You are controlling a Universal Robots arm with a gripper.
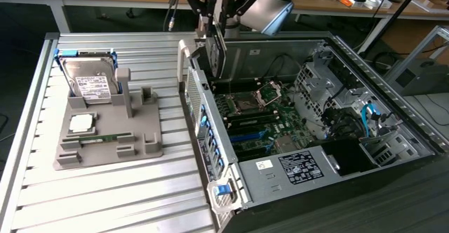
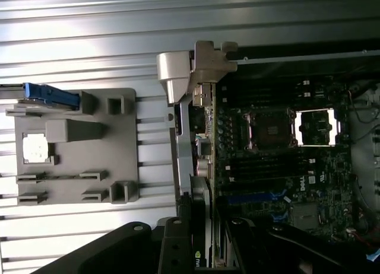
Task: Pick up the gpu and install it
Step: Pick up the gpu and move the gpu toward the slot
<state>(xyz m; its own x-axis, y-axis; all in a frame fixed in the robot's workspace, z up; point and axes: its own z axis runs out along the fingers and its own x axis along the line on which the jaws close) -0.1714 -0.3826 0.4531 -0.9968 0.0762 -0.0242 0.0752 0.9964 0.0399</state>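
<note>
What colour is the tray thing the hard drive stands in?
The tray is plain grey, clearest in the exterior view.

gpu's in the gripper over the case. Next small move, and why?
Probably nudge the gpu inward toward the blue slots before lowering: the gripper holds it upright above the open case, close by the rear wall, not over them.
</note>
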